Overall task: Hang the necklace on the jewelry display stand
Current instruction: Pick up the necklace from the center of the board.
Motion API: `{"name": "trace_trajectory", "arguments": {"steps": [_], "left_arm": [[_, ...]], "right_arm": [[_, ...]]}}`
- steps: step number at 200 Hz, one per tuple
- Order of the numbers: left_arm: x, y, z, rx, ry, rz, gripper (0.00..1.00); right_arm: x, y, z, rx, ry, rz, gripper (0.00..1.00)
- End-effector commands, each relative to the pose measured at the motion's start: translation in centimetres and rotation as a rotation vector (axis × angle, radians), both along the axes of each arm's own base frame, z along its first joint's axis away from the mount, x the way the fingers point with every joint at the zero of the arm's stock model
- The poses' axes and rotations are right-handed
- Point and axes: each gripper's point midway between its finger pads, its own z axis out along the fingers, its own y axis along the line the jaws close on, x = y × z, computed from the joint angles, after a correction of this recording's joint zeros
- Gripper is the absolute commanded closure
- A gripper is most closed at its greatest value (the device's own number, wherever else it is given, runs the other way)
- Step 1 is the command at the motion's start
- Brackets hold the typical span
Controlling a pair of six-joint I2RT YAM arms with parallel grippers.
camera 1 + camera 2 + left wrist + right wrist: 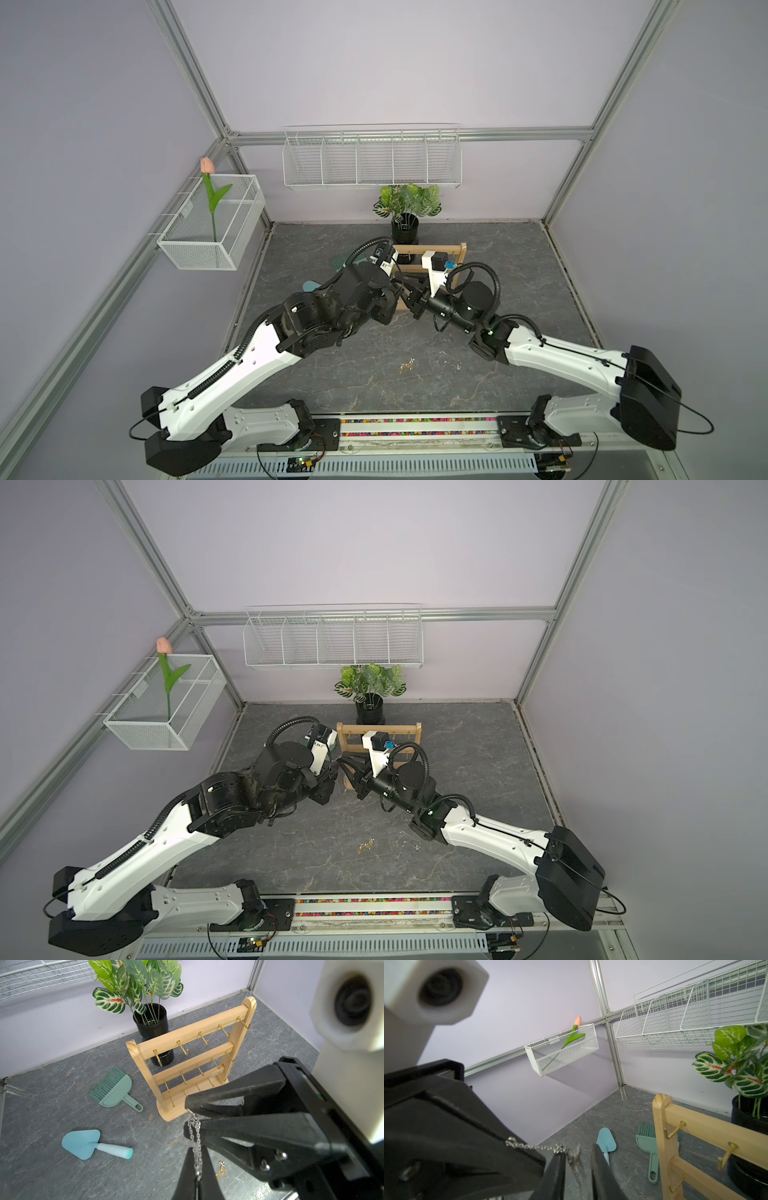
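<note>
The necklace (196, 1147) is a silver chain held in the air in front of the jewelry display stand (193, 1036). My left gripper (196, 1151) is shut on one end of the chain. From there the chain runs to my right gripper (577, 1150), whose jaws stand apart. There the necklace (571, 1155) lies over one fingertip (560, 1154) and dangles in the gap. In both top views the grippers meet tip to tip at the stand's (345, 733) front left side, the right gripper (343, 762) just right of the left. The stand's (695, 1118) gold hooks are bare.
A turquoise trowel (83, 1142) and a green hand brush (116, 1088) lie left of the stand. A potted plant (151, 1020) stands behind it. A small gold trinket (406, 365) lies on the table near the front. White wire baskets (372, 160) hang on the walls.
</note>
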Motion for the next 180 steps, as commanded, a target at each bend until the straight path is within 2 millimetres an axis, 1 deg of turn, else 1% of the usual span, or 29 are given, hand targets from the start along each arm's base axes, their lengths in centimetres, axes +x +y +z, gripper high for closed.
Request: {"name": "trace_trajectory", "arguments": {"steps": [1, 16, 40, 64, 76, 105, 138, 158, 180], "left_arm": [[0.3, 0.7, 0.8, 0.047, -0.024, 0.018, 1.0], [0.5, 1.1, 0.9, 0.051, -0.033, 0.037, 1.0], [0.8, 2.1, 1.6, 0.053, -0.059, 0.081, 1.0], [0.9, 1.7, 1.4, 0.062, -0.05, 0.076, 1.0], [1.0, 1.5, 1.3, 0.063, -0.049, 0.075, 1.0], [0.9, 1.5, 1.9, 0.051, -0.06, 0.068, 1.0], [1.0, 1.2, 1.2, 0.1, -0.046, 0.053, 1.0], [1.0, 1.0, 1.2, 0.108, -0.044, 0.047, 1.0], [1.1, 0.9, 1.1, 0.12, -0.042, 0.045, 1.0]], "right_arm": [[-0.3, -0.6, 1.6, 0.029, -0.04, -0.02, 0.78], [0.0, -0.8, 1.2, 0.016, -0.027, -0.039, 0.77], [0.3, -1.5, 0.8, 0.006, -0.019, -0.078, 0.77], [0.2, -1.6, 0.9, 0.004, -0.023, -0.078, 0.82], [0.3, -1.6, 0.9, 0.004, -0.022, -0.077, 0.82], [0.4, -1.7, 0.5, 0.001, -0.018, -0.089, 0.81], [-0.6, -1.3, 0.6, -0.016, -0.042, -0.024, 0.74], [-1.4, -0.7, 0.6, -0.042, -0.053, 0.034, 0.68], [-2.0, -0.1, 0.3, -0.069, -0.055, 0.082, 0.65]]}}
